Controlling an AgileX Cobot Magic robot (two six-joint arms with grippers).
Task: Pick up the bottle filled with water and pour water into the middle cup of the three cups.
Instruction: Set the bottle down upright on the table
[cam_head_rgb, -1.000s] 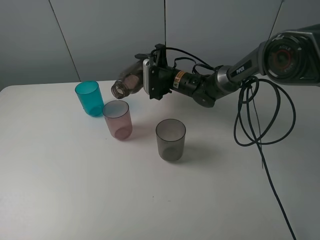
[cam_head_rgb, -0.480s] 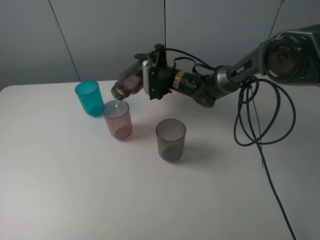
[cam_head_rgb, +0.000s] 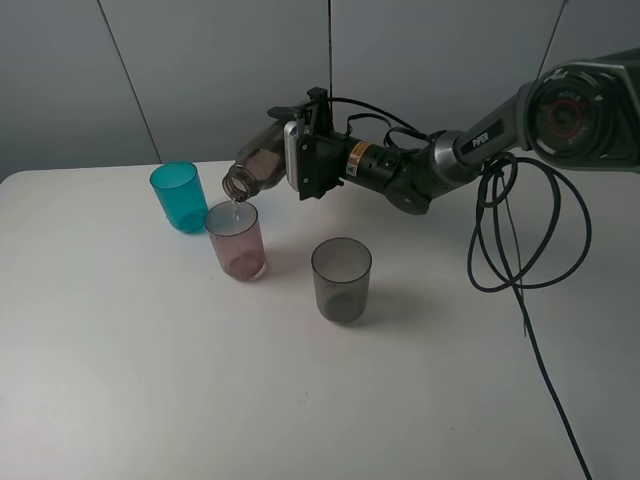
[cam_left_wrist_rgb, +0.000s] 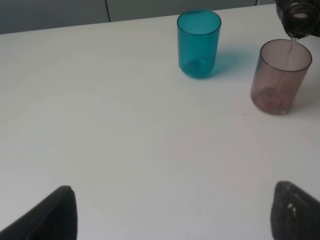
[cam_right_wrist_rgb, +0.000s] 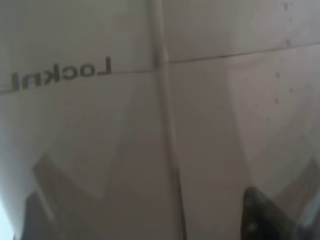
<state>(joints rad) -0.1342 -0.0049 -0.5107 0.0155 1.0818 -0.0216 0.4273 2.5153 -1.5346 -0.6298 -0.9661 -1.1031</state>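
Right tool (cam_head_rgb: 292, 158): clamped on the bottle (cam_head_rgb: 258, 163), which is tipped so its mouth hangs just above the pink cup (cam_head_rgb: 236, 240).
Stream (cam_left_wrist_rgb: 291, 49): thin, landing inside the rim.
Pink cup: upright on the tabletop (cam_head_rgb: 150, 380), between the teal cup (cam_head_rgb: 180, 197) and the grey cup (cam_head_rgb: 341, 279).
Left tool (cam_left_wrist_rgb: 175, 192): fingers apart, empty, away from the pour.

White table (cam_head_rgb: 150, 380) with three cups (cam_head_rgb: 237, 245)

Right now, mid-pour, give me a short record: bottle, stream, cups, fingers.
bottle: tilted, mouth above pink cup
right fingers: shut on bottle
stream: thin, falling into pink cup
teal cup: upright, beside pink cup
grey cup: upright, apart on pink cup's other side
left fingers: open, holding nothing
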